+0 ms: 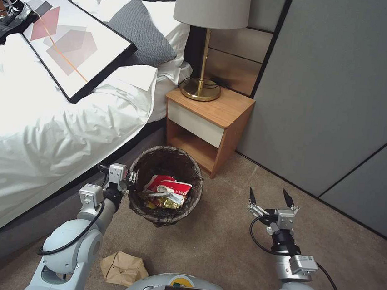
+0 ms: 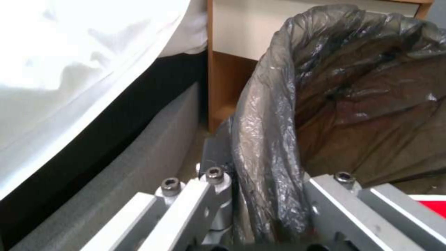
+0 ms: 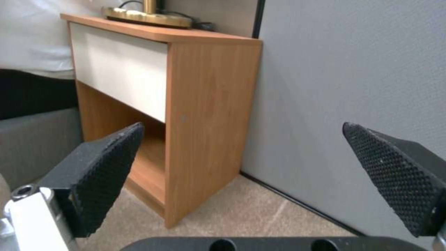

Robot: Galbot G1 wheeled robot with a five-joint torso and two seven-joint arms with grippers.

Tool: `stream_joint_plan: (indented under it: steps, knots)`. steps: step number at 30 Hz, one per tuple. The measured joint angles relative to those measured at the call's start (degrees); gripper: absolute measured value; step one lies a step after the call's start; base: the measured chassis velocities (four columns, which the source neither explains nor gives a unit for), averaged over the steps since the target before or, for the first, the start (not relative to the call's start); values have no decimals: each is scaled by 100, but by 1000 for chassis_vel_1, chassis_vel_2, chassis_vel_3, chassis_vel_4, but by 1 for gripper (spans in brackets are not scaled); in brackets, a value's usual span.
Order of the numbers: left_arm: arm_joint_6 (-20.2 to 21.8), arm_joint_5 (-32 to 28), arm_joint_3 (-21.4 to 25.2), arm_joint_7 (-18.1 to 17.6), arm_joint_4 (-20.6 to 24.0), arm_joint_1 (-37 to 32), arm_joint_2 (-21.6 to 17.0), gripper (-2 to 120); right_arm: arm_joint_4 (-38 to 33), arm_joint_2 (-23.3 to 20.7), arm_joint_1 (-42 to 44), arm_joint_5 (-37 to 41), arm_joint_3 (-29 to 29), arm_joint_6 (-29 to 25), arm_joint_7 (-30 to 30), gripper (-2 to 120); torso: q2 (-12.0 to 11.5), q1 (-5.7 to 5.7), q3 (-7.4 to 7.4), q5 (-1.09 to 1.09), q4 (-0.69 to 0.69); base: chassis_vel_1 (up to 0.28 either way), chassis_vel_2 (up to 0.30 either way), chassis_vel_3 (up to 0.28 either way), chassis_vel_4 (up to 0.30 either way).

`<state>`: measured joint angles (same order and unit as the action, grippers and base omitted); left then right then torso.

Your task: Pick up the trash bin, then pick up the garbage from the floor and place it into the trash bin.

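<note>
The trash bin (image 1: 197,182), lined with a dark bag, sits beside the bed, in front of the nightstand. My left gripper (image 1: 131,181) is shut on its near-left rim. In the left wrist view the bagged rim (image 2: 269,122) runs between the jaws of that gripper (image 2: 267,209). I cannot tell whether the bin rests on the carpet. Inside it lie crushed red-and-white packets (image 1: 171,186) and a yellow wrapper (image 1: 166,201). A crumpled brown paper bag (image 1: 123,268) lies on the floor by my base. My right gripper (image 1: 268,193) hovers open to the right of the bin, its pads (image 3: 107,167) wide apart.
A wooden nightstand (image 1: 214,115) with a brass lamp (image 1: 207,37) stands just behind the bin and shows in the right wrist view (image 3: 209,104). The bed (image 1: 35,134) with a framed picture (image 1: 71,42) runs along the left. A grey wall panel (image 1: 334,108) bounds the right. Carpet (image 1: 221,239) lies open ahead.
</note>
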<state>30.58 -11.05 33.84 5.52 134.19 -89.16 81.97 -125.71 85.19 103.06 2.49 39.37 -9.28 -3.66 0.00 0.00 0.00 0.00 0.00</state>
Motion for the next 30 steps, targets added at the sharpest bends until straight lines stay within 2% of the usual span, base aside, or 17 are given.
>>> stream_joint_plan:
  steps: [30]
  knots:
    - [52,37,21,48,46,3,-3,7,135,-35,-55,37,45,22,-27,100,0,0,0,0,0,0,0,0,0]
